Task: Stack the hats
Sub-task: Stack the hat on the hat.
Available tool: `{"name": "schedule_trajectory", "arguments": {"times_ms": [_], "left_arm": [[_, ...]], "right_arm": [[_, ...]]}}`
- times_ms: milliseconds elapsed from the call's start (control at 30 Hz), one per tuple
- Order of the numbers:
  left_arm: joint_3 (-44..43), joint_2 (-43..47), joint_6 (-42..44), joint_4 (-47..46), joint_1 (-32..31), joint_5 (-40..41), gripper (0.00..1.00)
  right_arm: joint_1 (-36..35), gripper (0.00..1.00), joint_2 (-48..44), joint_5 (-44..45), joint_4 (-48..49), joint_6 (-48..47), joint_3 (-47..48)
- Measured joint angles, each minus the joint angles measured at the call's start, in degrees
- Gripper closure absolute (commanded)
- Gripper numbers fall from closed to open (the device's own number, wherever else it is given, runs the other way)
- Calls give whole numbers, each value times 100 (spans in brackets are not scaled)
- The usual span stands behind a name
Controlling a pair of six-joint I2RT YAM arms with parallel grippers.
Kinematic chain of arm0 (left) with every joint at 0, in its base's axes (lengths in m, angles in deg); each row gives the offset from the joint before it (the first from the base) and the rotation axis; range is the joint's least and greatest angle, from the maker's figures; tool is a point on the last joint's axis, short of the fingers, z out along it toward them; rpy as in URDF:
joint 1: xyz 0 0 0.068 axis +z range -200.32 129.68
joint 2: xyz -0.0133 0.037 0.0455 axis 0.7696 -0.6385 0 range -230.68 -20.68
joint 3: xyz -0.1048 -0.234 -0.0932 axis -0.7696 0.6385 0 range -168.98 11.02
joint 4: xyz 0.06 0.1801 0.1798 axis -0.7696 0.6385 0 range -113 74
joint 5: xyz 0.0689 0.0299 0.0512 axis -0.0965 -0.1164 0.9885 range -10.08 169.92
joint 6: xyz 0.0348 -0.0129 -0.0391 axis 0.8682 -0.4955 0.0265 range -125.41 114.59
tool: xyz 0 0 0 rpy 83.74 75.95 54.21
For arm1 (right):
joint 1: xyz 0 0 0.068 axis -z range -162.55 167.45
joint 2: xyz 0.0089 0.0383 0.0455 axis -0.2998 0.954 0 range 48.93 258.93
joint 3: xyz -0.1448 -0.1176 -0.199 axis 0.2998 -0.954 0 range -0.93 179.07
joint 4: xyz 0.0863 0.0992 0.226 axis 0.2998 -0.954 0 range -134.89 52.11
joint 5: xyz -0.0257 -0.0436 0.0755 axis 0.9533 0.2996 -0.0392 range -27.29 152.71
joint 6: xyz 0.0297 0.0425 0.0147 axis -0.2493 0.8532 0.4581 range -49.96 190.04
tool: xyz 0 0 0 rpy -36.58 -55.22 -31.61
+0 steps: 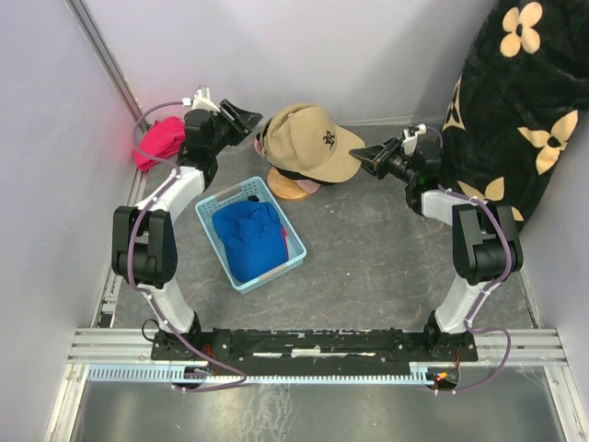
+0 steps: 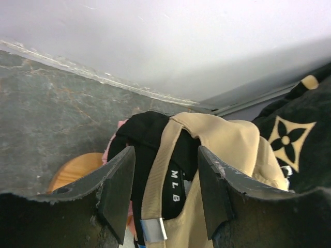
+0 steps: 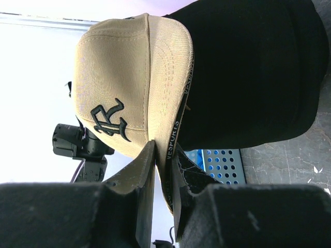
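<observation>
**Tan cap tops the pile, brim pinched**

From above, the tan cap point(image 1: 308, 138) crowns the pile on the wooden stand point(image 1: 287, 189), and a blue cap point(image 1: 248, 235) lies in the basket point(image 1: 225, 194). The right wrist view shows the right gripper point(image 3: 163, 152) clamped on the tan brim. The left wrist view shows the left gripper point(image 2: 165, 165) with its jaws apart on either side of the rear strap, and a black cap point(image 2: 145, 134) beneath.

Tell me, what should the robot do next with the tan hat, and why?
Probably close the left claw on the hat's rear and keep the right one shut. The right claw pinches the brim of the tan hat, and that hat already sits on top of the black hat, but the left claw stands open behind it, holding nothing.
</observation>
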Motion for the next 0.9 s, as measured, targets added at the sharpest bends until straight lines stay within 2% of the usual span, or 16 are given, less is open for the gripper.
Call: {"name": "schedule_trajectory", "arguments": {"times_ms": [267, 500, 900], "left_arm": [[-614, -356, 750, 623, -114, 20, 45], [-796, -428, 1220, 1023, -269, -83, 47], [-1436, -728, 1687, 1556, -380, 101, 48]], "right_arm": [[11, 77, 9, -48, -4, -2, 37], [15, 77, 15, -66, -4, -2, 46], [15, 77, 66, -92, 0, 0, 57]]}}
